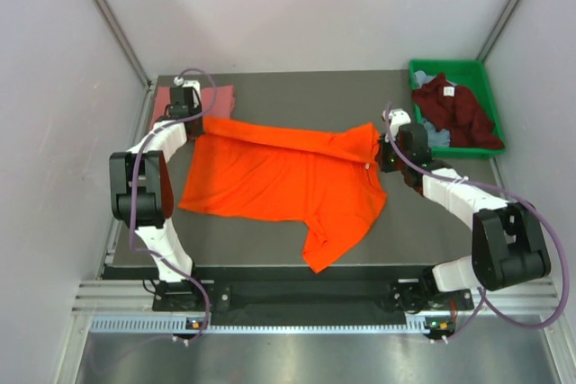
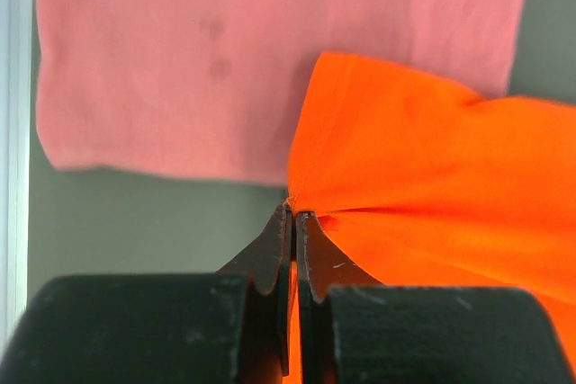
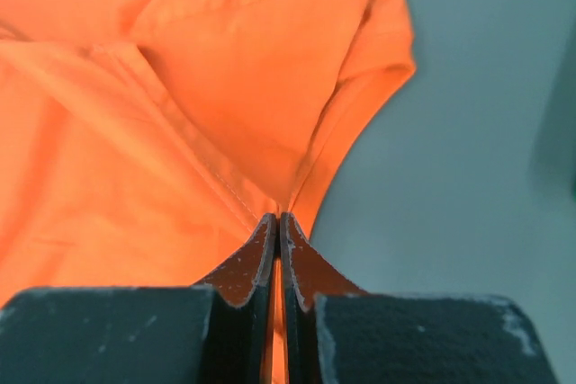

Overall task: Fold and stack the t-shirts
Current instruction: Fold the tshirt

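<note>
Top camera first: the orange t-shirt (image 1: 279, 182) is spread across the middle of the dark table (image 1: 261, 245). It's mostly flat, with its far edge rolled over into a long ridge and one sleeve hanging toward the near side. The left gripper (image 1: 200, 125) is at the shirt's far-left corner and the right gripper (image 1: 382, 159) is at its far-right corner, so the cloth runs between the two arms. A salmon pink t-shirt (image 1: 222, 98) lies flat at the table's far-left corner, partly hidden by the left arm. At the far right, the green bin (image 1: 450, 67) holds a crumpled maroon t-shirt (image 1: 454, 110), with a blue-grey t-shirt (image 1: 438, 137) poking out from under it.

Left wrist cam: the left gripper (image 2: 292, 213) has its jaws pinched nearly together on a thin bit of the orange t-shirt (image 2: 432, 168), which fans out to the right from the tips. The salmon pink t-shirt (image 2: 225, 60) lies smooth just beyond, and the orange corner overlaps its near-right edge in this view.

Right wrist cam: the right gripper (image 3: 277, 218) is clamped tight on a hemmed edge of the orange t-shirt (image 3: 180, 114). The cloth bunches up to the left, with bare table (image 3: 468, 132) on the right.
</note>
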Tool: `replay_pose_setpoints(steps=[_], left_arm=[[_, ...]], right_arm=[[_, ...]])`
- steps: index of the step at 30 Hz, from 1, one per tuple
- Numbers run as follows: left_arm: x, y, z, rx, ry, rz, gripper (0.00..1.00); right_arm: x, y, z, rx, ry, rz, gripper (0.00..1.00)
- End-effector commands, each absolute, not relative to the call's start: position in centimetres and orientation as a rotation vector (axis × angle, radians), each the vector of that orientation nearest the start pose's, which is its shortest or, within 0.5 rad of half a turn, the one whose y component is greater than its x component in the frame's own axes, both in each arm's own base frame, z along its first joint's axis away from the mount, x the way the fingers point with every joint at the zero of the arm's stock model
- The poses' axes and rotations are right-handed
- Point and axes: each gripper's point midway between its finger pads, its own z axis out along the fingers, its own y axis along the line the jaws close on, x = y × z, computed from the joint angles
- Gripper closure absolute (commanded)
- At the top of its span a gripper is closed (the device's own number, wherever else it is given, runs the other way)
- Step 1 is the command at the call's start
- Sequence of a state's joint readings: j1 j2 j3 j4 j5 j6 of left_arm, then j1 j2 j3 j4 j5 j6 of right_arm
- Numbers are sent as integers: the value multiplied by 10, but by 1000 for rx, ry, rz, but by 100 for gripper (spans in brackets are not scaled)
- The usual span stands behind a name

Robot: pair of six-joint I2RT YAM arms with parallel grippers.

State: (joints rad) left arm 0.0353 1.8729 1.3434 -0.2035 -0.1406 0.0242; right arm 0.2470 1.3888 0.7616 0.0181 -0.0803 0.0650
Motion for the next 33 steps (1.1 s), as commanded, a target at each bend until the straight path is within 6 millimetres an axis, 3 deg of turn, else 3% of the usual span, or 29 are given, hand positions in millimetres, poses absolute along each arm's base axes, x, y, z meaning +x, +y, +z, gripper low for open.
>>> replay_pose_setpoints(steps=[1,5,7,14,17,22,29,33], left_arm=[[478,54,107,-126,2294,277,100],[464,58,100,-137,2310,315,99],[457,59,98,-150,2320,327,94],[441,69,104,-230,2316,405,78],[441,69,114,-231,2312,397,70],[436,62,123,-292,2309,335,55],[412,51,99,-357,2401,265,54],[394,39,99,-413,2413,169,55]], right_arm=[[368,117,105,-225,2149,287,100],[365,117,93,-209,2180,295,100],[362,117,90,-190,2196,299,100],[347,131,93,-184,2226,422,79],[340,125,95,-136,2259,404,70],[337,108,97,132,2319,336,61],[294,89,64,468,2436,276,61],[279,88,51,610,2420,313,57]])
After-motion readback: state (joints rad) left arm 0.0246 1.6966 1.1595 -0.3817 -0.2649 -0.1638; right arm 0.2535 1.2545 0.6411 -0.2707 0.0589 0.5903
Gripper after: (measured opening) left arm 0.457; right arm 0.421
